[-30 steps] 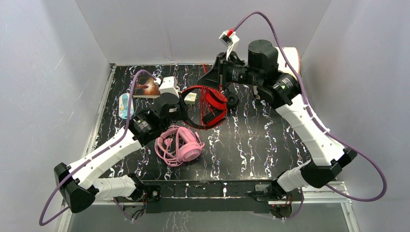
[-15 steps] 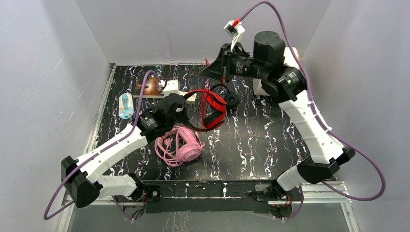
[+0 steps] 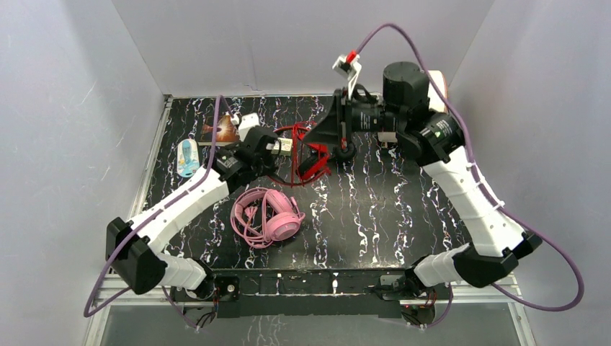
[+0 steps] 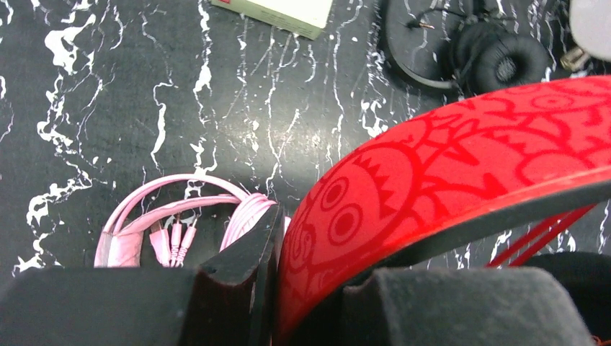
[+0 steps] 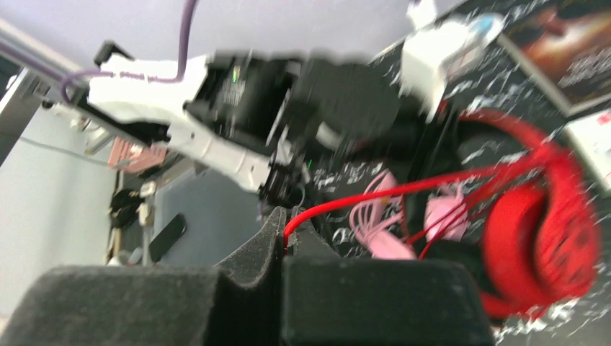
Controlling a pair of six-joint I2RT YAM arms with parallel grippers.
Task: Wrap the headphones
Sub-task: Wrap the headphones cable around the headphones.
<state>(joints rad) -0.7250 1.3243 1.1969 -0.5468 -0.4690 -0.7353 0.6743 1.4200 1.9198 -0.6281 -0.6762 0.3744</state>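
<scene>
Headband (image 4: 447,166) of red headset (image 3: 318,158) inside left gripper (image 4: 317,267); cable (image 5: 403,190) inside right gripper (image 5: 287,234).

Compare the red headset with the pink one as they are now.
The red headset is gripped at its band by the left hand; the pink headset lies untouched on the table. The red headset's cable is stretched out to the right hand, which pinches it; the pink headset's cable lies gathered by its band. Both are wired over-ear sets.
</scene>
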